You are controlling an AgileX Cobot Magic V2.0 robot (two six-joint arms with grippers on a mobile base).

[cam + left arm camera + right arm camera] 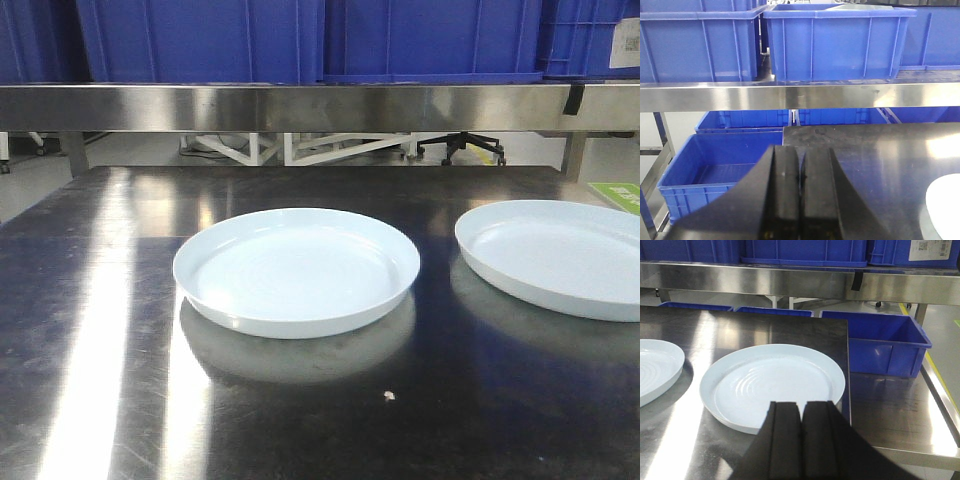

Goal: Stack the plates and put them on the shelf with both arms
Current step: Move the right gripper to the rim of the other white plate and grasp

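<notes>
Two pale blue plates lie apart on the steel table. One plate [297, 269] sits at the centre, the other plate [556, 255] at the right edge. In the right wrist view the right plate [772, 382] lies just ahead of my right gripper [801, 407], which is shut and empty above its near rim; the centre plate's edge [655, 367] shows at the left. My left gripper [800, 152] is shut and empty, over the table's left end; a plate's rim [945, 207] shows at its lower right. The steel shelf [320, 105] runs across above the table's back.
Blue plastic crates [200, 40] stand along the shelf. More blue crates sit below and beside the table, to the left [720, 172] and to the right [885, 347]. A lower steel ledge [900, 412] lies right of the table. A small crumb [389, 396] lies near the front.
</notes>
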